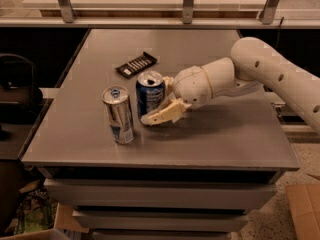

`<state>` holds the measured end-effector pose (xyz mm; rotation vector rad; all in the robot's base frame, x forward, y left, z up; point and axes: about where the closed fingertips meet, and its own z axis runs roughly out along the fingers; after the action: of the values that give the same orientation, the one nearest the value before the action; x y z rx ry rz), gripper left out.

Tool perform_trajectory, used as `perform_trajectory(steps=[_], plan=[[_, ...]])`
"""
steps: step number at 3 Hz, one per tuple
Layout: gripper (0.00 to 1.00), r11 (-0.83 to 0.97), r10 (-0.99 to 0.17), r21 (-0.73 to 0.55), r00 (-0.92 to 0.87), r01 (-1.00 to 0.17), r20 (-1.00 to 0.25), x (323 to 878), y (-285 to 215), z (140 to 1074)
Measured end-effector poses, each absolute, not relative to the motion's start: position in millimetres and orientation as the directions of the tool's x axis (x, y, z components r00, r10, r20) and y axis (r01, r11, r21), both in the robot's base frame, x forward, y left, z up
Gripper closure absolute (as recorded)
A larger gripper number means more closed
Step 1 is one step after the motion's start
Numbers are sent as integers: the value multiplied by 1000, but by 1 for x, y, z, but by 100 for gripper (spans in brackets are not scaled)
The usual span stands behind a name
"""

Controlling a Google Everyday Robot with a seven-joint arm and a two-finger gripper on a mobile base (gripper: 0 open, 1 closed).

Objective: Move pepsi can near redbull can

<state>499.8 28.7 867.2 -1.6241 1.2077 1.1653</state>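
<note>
The pepsi can (149, 95), dark blue with a silver top, stands upright near the middle of the grey table (225, 134). The redbull can (118, 115), slim and silver with a blue patch low down, stands upright just left of it and slightly nearer the front; a small gap shows between them. My gripper (156, 103) reaches in from the right and is opening around the pepsi can. One pale finger (162, 115) lies across the can's lower front right, and the other is mostly hidden behind the can.
A dark flat snack packet (136, 64) lies on the table behind the cans. My white arm (265, 69) crosses the table's right side. A raised shelf with metal posts (188, 1) runs along the back. Cardboard boxes (305, 204) sit on the floor.
</note>
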Motion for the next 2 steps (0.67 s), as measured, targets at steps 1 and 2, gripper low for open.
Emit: perform_trajectory(steps=[1,2], plan=[[0,-244,-243,-64,125,-968,-962,499,29,867],[0,-256,-240,-59,122,-965,-963,499,29,867]])
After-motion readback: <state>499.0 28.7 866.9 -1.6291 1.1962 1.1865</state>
